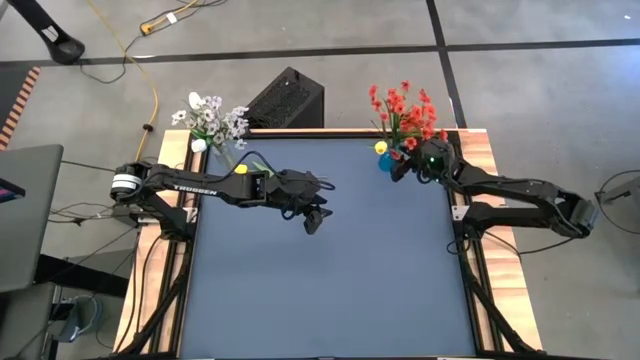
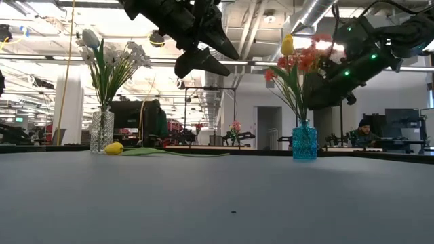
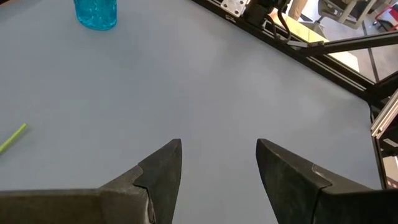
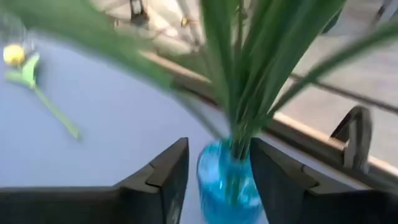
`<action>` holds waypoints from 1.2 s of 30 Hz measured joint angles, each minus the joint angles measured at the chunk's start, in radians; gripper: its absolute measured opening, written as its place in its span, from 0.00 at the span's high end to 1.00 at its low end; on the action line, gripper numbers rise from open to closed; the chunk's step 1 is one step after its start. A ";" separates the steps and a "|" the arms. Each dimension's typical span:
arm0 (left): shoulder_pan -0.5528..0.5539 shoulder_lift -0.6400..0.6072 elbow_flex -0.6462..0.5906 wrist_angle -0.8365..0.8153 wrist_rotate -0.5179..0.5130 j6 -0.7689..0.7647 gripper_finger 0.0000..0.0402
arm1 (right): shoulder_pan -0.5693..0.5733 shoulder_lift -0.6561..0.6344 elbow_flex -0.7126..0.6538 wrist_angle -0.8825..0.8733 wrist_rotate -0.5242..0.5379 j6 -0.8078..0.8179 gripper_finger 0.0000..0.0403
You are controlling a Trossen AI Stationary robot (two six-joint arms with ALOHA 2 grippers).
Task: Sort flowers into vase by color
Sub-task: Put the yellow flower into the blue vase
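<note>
The tabletop (image 1: pixel 330 260) is a broad, flat, dark matte sheet framed by pale wood, and both vases stand at its far edge so the middle stays free for the arms.

The left arm reaches out over the middle of the tabletop, its pincer (image 1: pixel 313 220) hanging in the air with its two dark wedge-shaped fingers apart and nothing between them, probably waiting its turn.

The right arm bends in to the far right corner, where its pincer (image 4: pixel 214 174) sits just to the right of the blue vase (image 2: pixel 304 141), fingers apart with the stems standing in the gap but not clamped; it looks as if it is releasing a flower there.

The blue vase is small, ribbed, see-through glass, and it holds red-orange flowers (image 1: pixel 405 108) plus one yellow bloom (image 2: pixel 287 45) on thin green stems.

At the far left corner a clear cut-glass vase (image 2: pixel 102 130) holds white flowers (image 1: pixel 212 118) with small soft petals.

One yellow flower (image 2: pixel 114 148) lies flat on the tabletop near the clear vase, its stem trailing right, not yet sorted.
</note>
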 joint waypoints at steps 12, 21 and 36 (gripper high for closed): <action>0.001 0.000 0.000 -0.013 0.000 0.008 0.52 | 0.002 0.000 0.165 -0.439 -0.135 -0.060 0.42; 0.091 0.000 0.000 -0.215 -0.040 0.158 0.52 | 0.094 0.000 0.244 -0.700 -0.316 -0.007 0.42; 0.310 0.121 0.000 -0.376 -0.124 0.662 0.52 | 0.566 0.001 0.245 -0.707 -0.378 0.386 0.42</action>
